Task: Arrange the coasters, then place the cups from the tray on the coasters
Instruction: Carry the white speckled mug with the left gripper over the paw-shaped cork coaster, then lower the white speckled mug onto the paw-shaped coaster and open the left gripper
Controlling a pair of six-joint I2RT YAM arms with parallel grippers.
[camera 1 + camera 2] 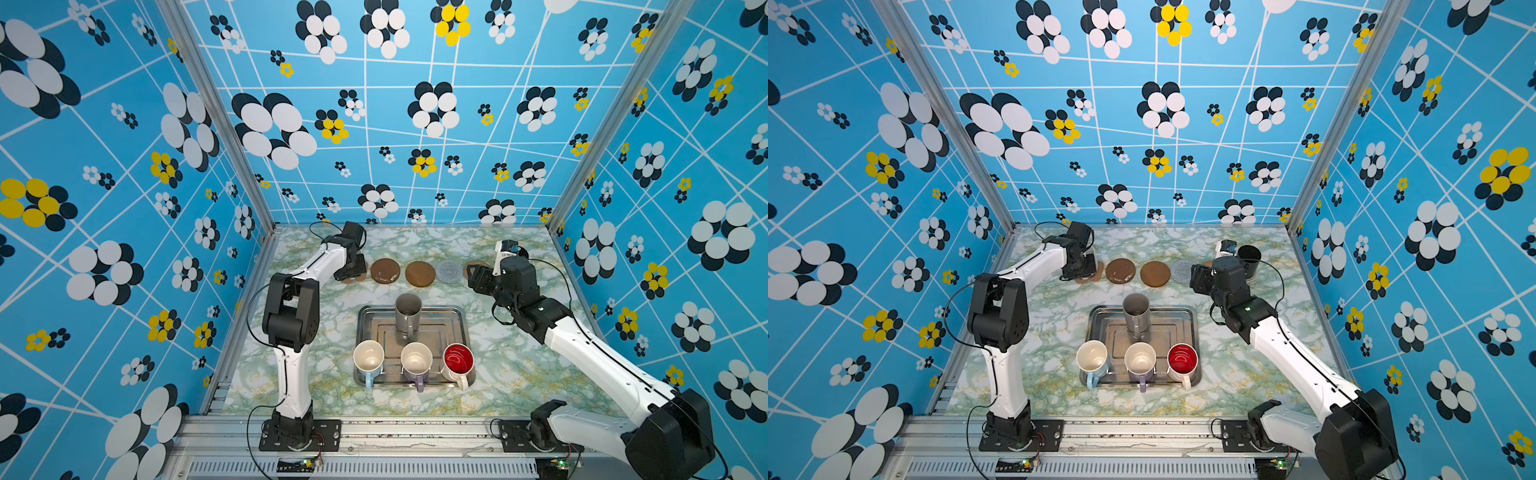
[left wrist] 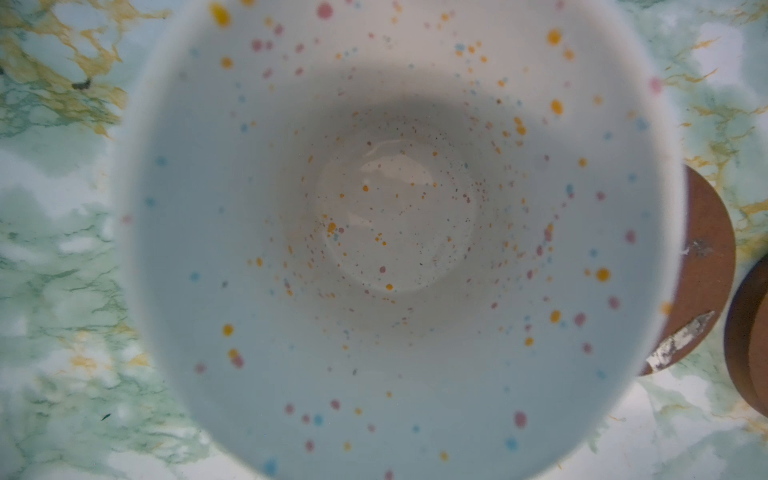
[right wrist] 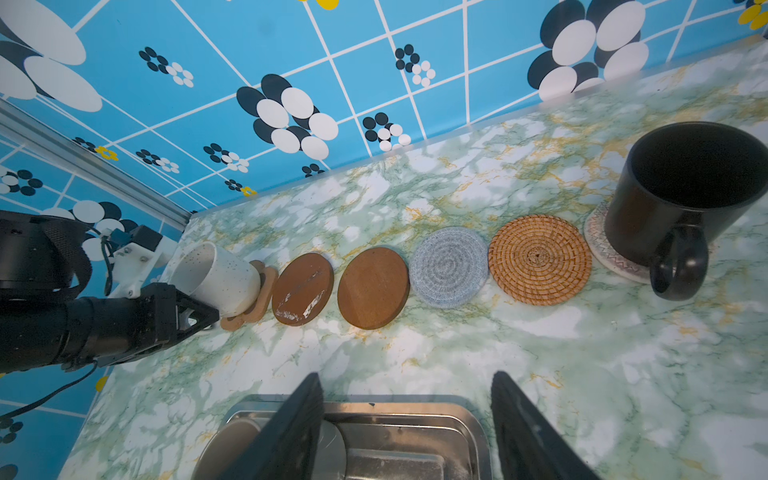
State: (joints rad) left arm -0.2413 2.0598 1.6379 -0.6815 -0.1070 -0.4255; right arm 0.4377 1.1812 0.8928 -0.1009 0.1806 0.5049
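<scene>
Tray [image 1: 444,328] holds tall grey mug [image 1: 407,311] at its far edge: rigid, glazed, prob. slippery, breakable; take by handle, facing tray's centre. Right gripper [image 3: 407,428] over tray's far edge, jaws wide, empty. Left gripper [image 3: 203,316] jaws narrow on cream mug [image 3: 216,274], on paw coaster [image 3: 268,282] beyond tray's far-left corner.

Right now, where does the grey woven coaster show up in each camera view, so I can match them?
In a top view: grey woven coaster, fourth from the left in the coaster row.
In a top view: again fourth in that row.
Left wrist: not in it.
Right wrist: between the plain brown disc and the rattan coaster.
Shared landmark: the scratched brown disc, in all four.
</scene>
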